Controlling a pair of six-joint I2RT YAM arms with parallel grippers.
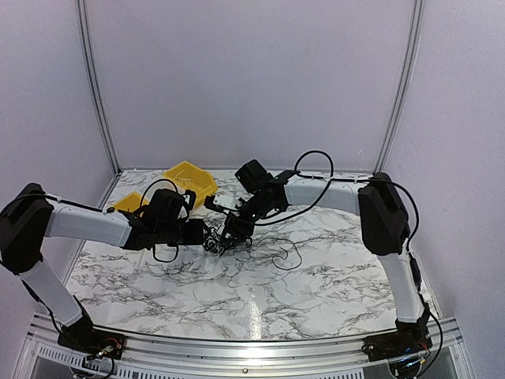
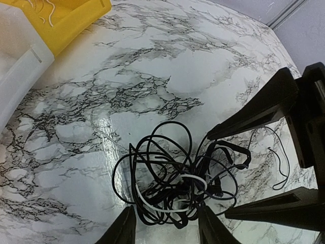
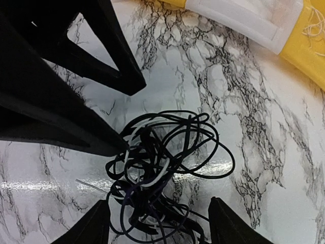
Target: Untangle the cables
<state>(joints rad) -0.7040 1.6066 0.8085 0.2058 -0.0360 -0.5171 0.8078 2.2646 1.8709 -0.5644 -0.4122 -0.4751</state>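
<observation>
Near the middle of the marble table (image 1: 331,292), slightly toward its left edge and about midway between the near and far edges, the cables (image 2: 172,173) lie as one compact clump; thin black loops cross over and through each other, and a white strand (image 2: 157,207) is wound into the mass.

Left gripper (image 2: 166,209): jaws apart, not clamped; its fingers straddle the left side of the clump, and one fingertip touches the outer loops in the right wrist view.

Right gripper (image 3: 158,201): jaws spread wide, nothing held; its fingers bracket the opposite side of the clump, with several loops lying between them on the table surface.

Both grippers converge on the same clump from opposite sides; neither lifts a strand clear of the table.

One thin loose wire (image 2: 287,168) lies flat on the table, apart from the clump on its right-edge side; whether it is fully free of the clump cannot be told.

Yellow bins (image 1: 189,180) stand at the far left corner, well apart from the cables.

Progress assessment: the task appears to be at an early stage; at most one wire lies separated; the main knot is intact. Remaining work, as judged: grip a loop on each side; draw the sides apart; free each strand in turn; lay the strands out singly.
</observation>
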